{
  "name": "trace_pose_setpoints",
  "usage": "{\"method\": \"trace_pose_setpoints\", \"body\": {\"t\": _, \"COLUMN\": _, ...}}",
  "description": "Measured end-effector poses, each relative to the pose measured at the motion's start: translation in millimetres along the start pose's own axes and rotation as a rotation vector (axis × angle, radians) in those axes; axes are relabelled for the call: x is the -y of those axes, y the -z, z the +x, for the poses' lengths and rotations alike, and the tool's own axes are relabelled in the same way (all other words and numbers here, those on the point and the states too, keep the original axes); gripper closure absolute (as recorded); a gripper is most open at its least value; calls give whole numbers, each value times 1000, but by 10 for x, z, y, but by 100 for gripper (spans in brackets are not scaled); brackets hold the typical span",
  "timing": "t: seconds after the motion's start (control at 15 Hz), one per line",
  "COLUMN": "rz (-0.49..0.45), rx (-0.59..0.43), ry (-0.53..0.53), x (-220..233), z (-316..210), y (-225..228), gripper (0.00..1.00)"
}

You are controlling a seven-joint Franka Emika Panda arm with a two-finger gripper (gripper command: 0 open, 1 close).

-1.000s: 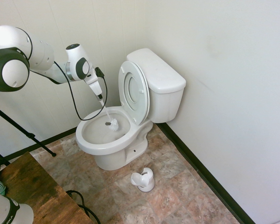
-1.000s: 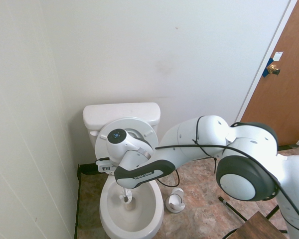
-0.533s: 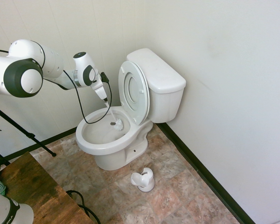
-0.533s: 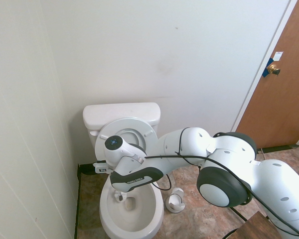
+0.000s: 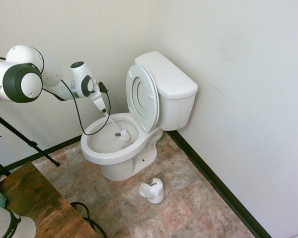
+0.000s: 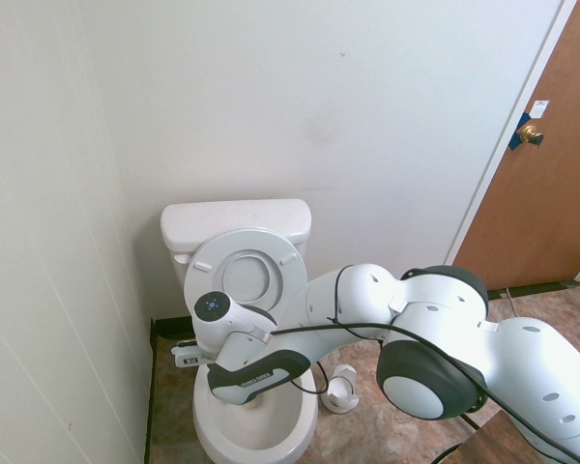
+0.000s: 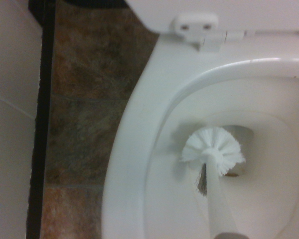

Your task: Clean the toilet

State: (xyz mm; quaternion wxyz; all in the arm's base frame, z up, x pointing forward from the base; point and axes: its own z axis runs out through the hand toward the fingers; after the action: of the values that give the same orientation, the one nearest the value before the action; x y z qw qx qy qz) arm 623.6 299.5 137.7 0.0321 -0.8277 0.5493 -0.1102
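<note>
White arm stretched out, wrist bent steeply downward, tool (image 5: 106,112) clamped tight.

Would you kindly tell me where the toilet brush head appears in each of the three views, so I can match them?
First exterior view: the brush head sits inside the bowl, left of the raised seat.
Second exterior view: not visible; the arm covers the bowl.
Wrist view: the brush head is at centre right, over the drain.
Shared landmark: the toilet.

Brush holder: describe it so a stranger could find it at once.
Start at the white toilet in the corner. On the brown tile floor in front of its base sits the brush holder, a small white cup. It stands empty.
</note>
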Motion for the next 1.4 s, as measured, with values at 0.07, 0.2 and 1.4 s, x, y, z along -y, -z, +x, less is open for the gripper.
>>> {"method": "trace_pose_setpoints", "body": {"t": 0.07, "rz": 2, "rx": 11, "ry": -2, "x": -88, "z": -25, "y": 21, "gripper": 100}}
{"method": "trace_pose_setpoints", "body": {"t": 0.2, "rz": 0, "rx": 34, "ry": -16, "x": -280, "z": -29, "y": 61, "gripper": 100}}
{"method": "trace_pose_setpoints", "body": {"t": 1.4, "rz": 30, "rx": 57, "ry": -139, "x": -157, "z": 1051, "y": 144, "gripper": 100}}
